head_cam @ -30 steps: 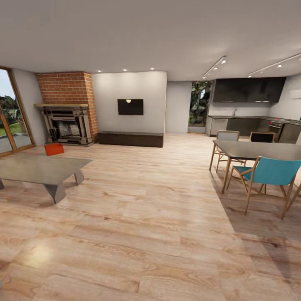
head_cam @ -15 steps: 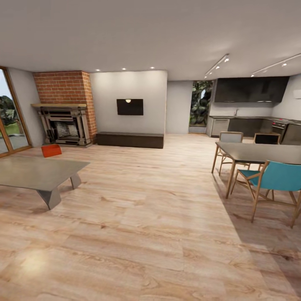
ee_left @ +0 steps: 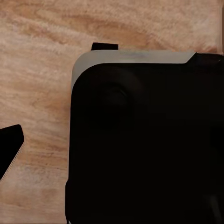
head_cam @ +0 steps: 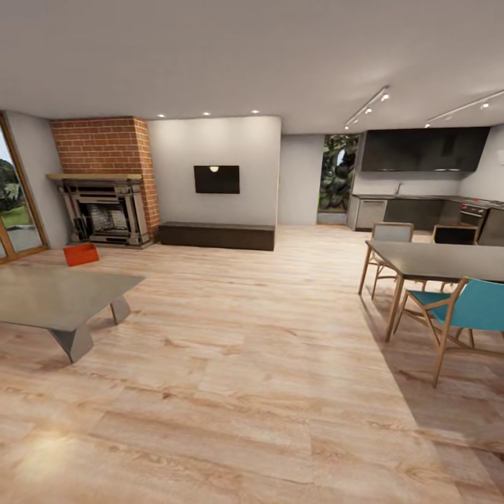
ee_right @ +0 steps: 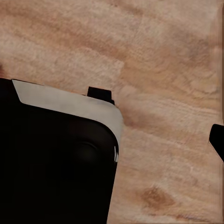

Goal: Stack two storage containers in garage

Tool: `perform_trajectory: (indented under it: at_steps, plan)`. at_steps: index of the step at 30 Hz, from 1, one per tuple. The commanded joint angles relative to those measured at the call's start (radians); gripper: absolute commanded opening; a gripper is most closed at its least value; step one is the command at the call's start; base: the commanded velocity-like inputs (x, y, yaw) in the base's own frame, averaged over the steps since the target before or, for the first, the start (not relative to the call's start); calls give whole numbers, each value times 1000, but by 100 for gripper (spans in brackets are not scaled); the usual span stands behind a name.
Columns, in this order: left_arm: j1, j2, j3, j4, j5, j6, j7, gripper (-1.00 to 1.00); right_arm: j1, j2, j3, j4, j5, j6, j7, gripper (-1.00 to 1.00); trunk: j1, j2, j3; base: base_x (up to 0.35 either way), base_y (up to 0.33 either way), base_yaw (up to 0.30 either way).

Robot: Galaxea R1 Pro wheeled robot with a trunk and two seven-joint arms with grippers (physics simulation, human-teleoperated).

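Open room with light wood plank floor [head_cam: 231, 364], seen from the head camera. One orange-red rectangular plastic storage bin [head_cam: 81, 254] resting on the planks at far left, just in front of the dark fireplace under a red brick chimney [head_cam: 105, 203], beyond the far edge of a low grey coffee table [head_cam: 56, 297]. To the right, a dark dining table [head_cam: 437, 260] with a teal wooden-framed chair [head_cam: 465, 311] at its near edge. Wrist views: dark robot body with a pale grey rim [ee_left: 140, 140] over the planks. Cannot tell whether either pincer is apart or together.
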Motion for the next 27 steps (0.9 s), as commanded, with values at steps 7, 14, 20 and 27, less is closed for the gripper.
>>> perform_trajectory:
  at_steps: [7,14,20,27]
  plan:
    - [0,0,0,1,8,-3,0,100,-1,1,8,3,-10,-5,0,100,1,0,-1,321,0,0]
    - [0,0,0,0,8,-3,0,100,-1,1,10,3,-9,-5,0,100,1,0,-1,321,0,0]
    - [0,0,0,0,7,-3,0,100,-1,1,9,3,-10,-5,0,100,1,0,-1,321,0,0]
    - [0,0,-2,0,6,-3,0,100,-1,1,10,3,-12,-5,0,100,1,0,-1,321,0,0]
